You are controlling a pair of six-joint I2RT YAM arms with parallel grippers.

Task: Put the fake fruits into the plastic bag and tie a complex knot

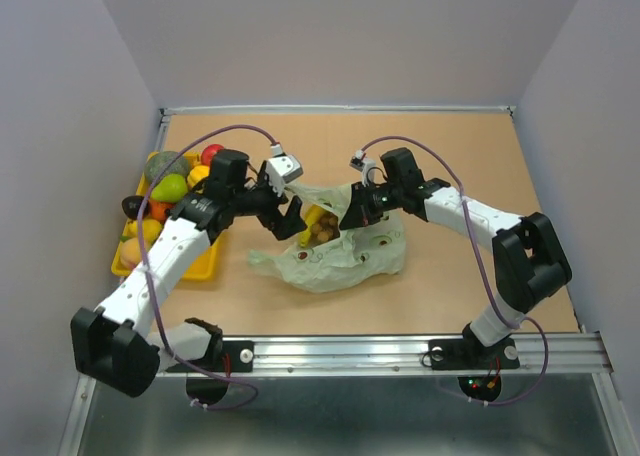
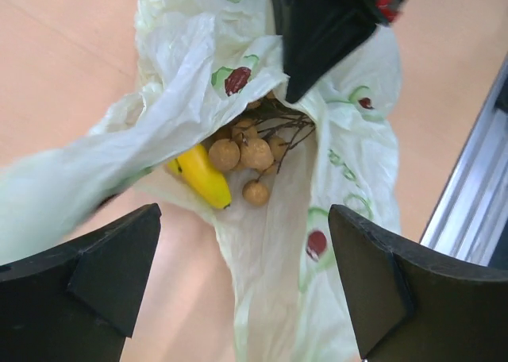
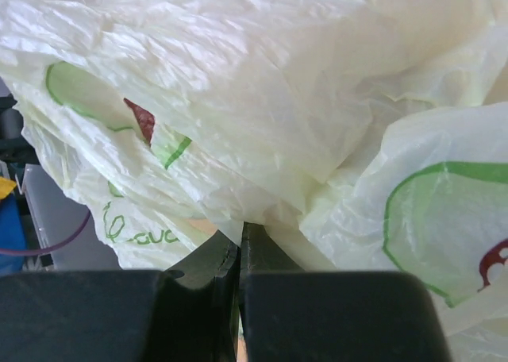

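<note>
The plastic bag (image 1: 340, 256) lay mid-desk (image 1: 480, 156) toward the near edge, holding one banana (image 2: 200, 175) and one bunch of tan balls (image 2: 246, 152); its green lettering was illegible. The right gripper (image 3: 240, 259) pinched its rim; the left gripper (image 2: 242, 219) gaped above.

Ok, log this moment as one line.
phase: loading | right gripper: shut on plastic bag rim | left gripper: open above its mouth | inside: banana, brown-ball bunch | tying: not started
</note>
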